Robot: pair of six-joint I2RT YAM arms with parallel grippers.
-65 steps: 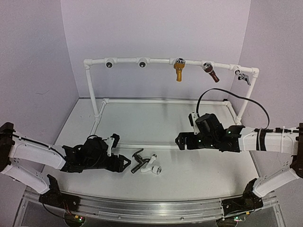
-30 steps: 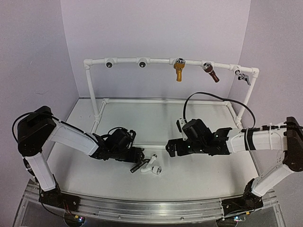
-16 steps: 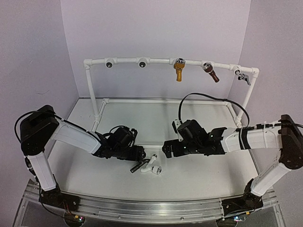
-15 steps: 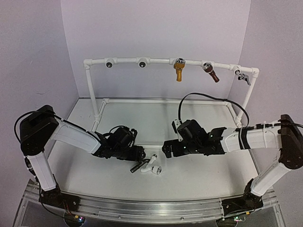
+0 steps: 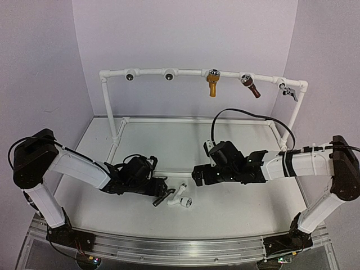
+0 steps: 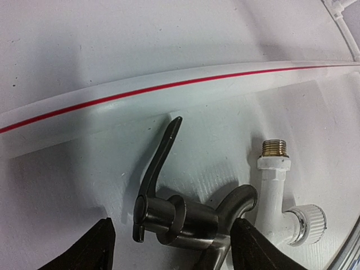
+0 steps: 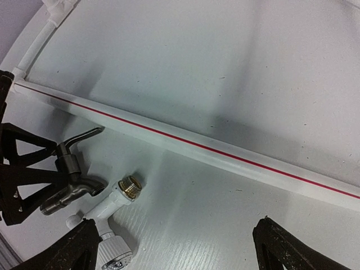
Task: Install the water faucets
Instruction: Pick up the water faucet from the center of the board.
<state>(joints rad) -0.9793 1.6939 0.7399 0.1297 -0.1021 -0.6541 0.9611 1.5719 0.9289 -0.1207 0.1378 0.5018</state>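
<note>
While both faucets lie loose on the surface point(image 5: 236, 208), this entry records their lie relative to each gripper.

Item 1, dark faucet point(image 6: 180, 216): on its side near the front of the surface, directly ahead of the left gripper point(image 6: 171, 225). That gripper is spread, one finger on each side of the metal body and nothing pinched. On the spout side, contact cannot be told. The body runs crosswise from finger to finger. The thin lever point(image 6: 160, 157) points away from the gripper toward the red-striped pipe point(image 6: 169, 90). Closing would probably take the body end to end, not across its width.

Item 2, white faucet point(image 6: 274, 185): just beside the dark one, on the side toward the right arm, with its brass thread pointing toward the same pipe. It lies outside the left gripper's span.

Item 3, right gripper point(image 7: 177, 222): spread wide and empty. Both faucets lie low and to one side in its wrist view, the white one nearer.

Assessment: the left arm is nearer the dark faucet, the right arm nearer the white.
</note>
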